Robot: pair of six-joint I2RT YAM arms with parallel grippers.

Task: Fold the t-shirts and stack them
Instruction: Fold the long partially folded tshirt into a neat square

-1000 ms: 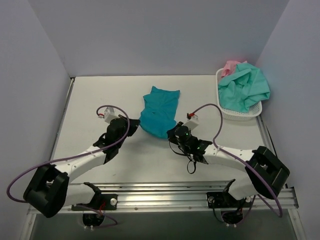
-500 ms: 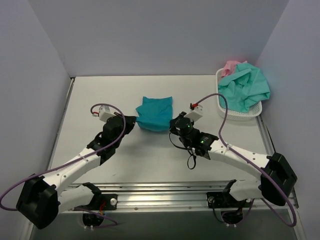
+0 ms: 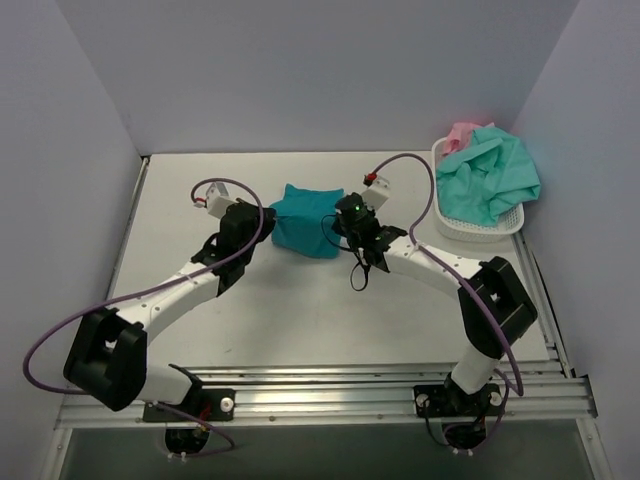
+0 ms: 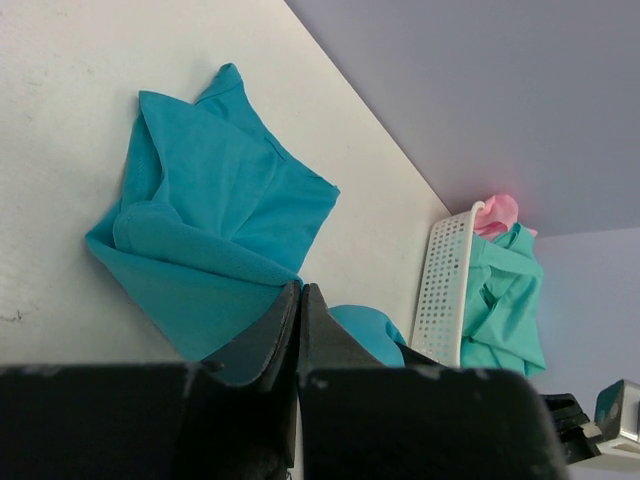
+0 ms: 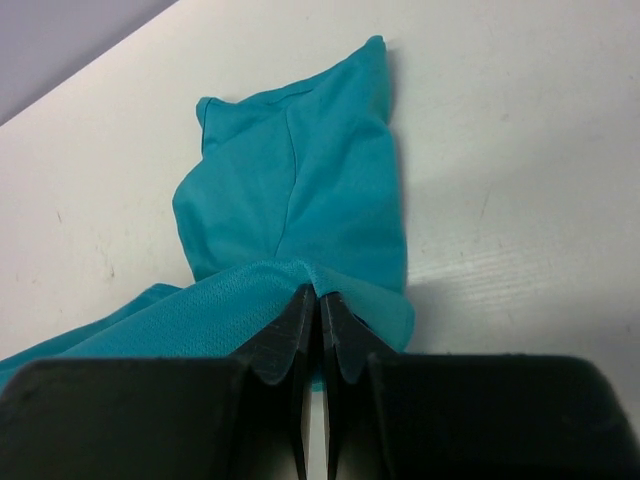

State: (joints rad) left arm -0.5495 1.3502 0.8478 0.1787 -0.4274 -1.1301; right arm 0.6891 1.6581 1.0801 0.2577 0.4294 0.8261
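Note:
The teal-blue t-shirt [image 3: 308, 215] lies folded into a short bundle at the table's middle back. My left gripper [image 3: 270, 230] is at its left edge, my right gripper [image 3: 343, 222] at its right edge. In the left wrist view the left gripper [image 4: 300, 288] is shut, with a fold of the teal-blue t-shirt [image 4: 220, 230] meeting its tips. In the right wrist view the right gripper [image 5: 319, 293] is shut on a raised pinch of the teal-blue t-shirt [image 5: 300, 190]. A mint-green t-shirt [image 3: 490, 175] and a pink t-shirt [image 3: 460, 132] are heaped in the basket.
The white perforated basket [image 3: 480, 231] stands at the back right, close to the right wall; it also shows in the left wrist view as the basket [image 4: 440, 290]. Plain walls enclose the table on three sides. A metal rail [image 3: 320, 385] runs along the near edge.
Both grippers have moved away from me, carrying the shirt's near edge over its far part. The long shirt is now a short folded bundle, set further back.

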